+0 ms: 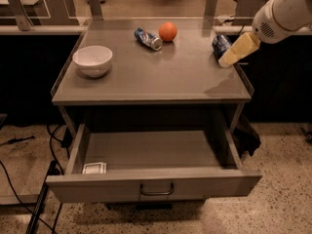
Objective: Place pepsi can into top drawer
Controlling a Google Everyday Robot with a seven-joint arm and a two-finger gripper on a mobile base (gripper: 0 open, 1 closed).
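Observation:
The pepsi can (220,45), dark blue, lies on its side at the table's far right edge. My gripper (237,50), cream-coloured on a white arm coming in from the upper right, is well above the can and covers its right side. The top drawer (204,184) is pulled out wide below the table top, with its flat grey front panel and dark bar handle (157,190) facing me. Its inside is bare apart from one small packet.
On the grey table (161,74) stand a white bowl (92,60) at the left, a slim blue-white can (147,38) lying at the back, and an orange (168,31) beside it. A small white packet (94,168) lies in the drawer's front left corner. Cables run on the floor at left.

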